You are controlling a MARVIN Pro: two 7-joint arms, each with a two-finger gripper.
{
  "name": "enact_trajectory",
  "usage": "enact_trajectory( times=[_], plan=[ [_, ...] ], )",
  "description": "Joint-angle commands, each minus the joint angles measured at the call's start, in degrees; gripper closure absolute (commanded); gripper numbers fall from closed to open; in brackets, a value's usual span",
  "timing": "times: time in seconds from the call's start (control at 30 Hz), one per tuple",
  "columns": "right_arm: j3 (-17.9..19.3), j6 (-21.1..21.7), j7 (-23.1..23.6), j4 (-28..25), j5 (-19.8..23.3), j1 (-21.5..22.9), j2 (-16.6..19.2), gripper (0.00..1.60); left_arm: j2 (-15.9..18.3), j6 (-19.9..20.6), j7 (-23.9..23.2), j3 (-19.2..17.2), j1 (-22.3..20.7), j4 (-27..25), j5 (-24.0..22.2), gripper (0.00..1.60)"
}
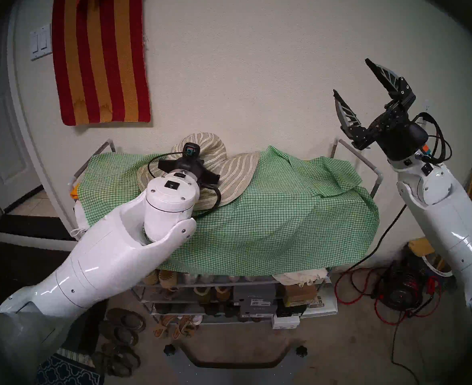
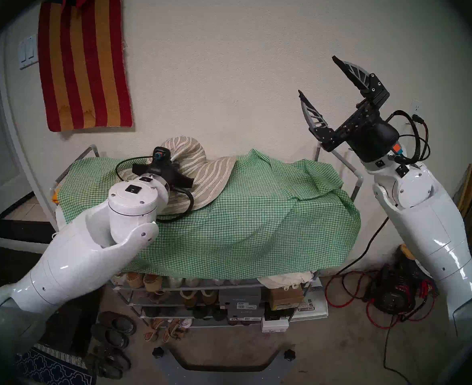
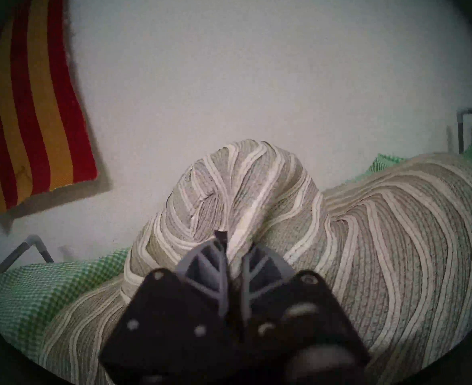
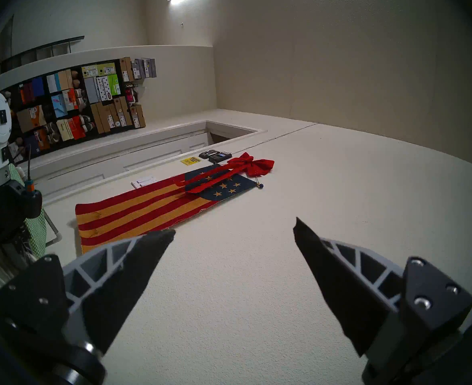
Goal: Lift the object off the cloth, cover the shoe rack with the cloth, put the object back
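The striped sun hat [image 1: 229, 170] lies on the green-and-white check cloth [image 1: 271, 223], toward the back left of the rack top, one part of its brim standing up against the wall. The cloth is draped over the top of the shoe rack [image 1: 348, 151] and hangs over its front edge. In the left wrist view my left gripper [image 3: 226, 237] is shut, pinching a fold of the hat [image 3: 382, 237]; in the head views its fingers are hidden behind the wrist. My right gripper [image 1: 351, 76] is open and empty, raised high at the right and pointing up along the wall [image 4: 234, 226].
Lower shelves hold shoes and shoe boxes [image 1: 251, 298]. A red-and-orange striped flag [image 1: 101, 56] hangs on the wall. Loose sandals [image 1: 123, 329] lie on the floor at left. Red and black cables and a dark device [image 1: 396, 292] lie at right. An orange cloth [image 1: 75, 194] peeks out at the rack's left end.
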Motion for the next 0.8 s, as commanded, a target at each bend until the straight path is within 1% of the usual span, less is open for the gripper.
enact_trajectory(
  times=[0.0, 0.1, 0.17, 0.27, 0.33, 0.4, 0.5, 0.63, 0.77],
  plan=[
    [-0.1, -0.1, 0.1, 0.1, 0.0, -0.1, 0.0, 0.0, 1.0, -4.2, 2.2, -3.8, 1.0, -3.6, 0.5, 1.6],
    [-0.2, -0.1, 0.0, 0.1, 0.0, -0.1, 0.0, 0.0, 1.3, -5.0, 2.7, -4.8, 1.3, -3.9, 0.4, 1.6],
    [-0.2, -0.1, 0.0, 0.1, 0.0, -0.1, 0.0, 0.0, 1.6, -5.9, 3.1, -4.9, 1.6, -3.9, 1.4, 1.6],
    [-0.2, -0.1, 0.0, 0.1, 0.0, -0.1, 0.0, 0.0, 2.0, -6.5, 3.6, -5.9, 1.6, -4.1, 1.6, 1.6],
    [-0.2, -0.1, -0.1, 0.1, -0.1, -0.1, 0.0, 0.0, 2.5, -7.4, 4.0, -6.4, 1.0, -3.8, 2.9, 1.6],
    [-0.2, -0.1, -0.1, 0.1, -0.1, -0.1, 0.0, 0.0, 2.9, -7.3, 4.2, -7.5, 0.4, -3.8, 2.7, 1.6],
    [-0.3, -0.1, -0.1, 0.1, -0.1, -0.1, 0.1, 0.0, 3.7, -7.9, 4.6, -8.8, -0.2, -3.7, 3.4, 1.6],
    [-0.3, -0.1, -0.2, 0.1, -0.1, -0.1, 0.1, 0.0, 4.1, -9.1, 5.6, -11.4, -1.3, -2.7, 4.1, 1.6],
    [-0.3, -0.1, -0.2, 0.1, -0.1, -0.1, 0.1, 0.0, 4.5, -9.7, 6.4, -15.4, -2.8, -1.7, 3.1, 1.6]
  ],
)
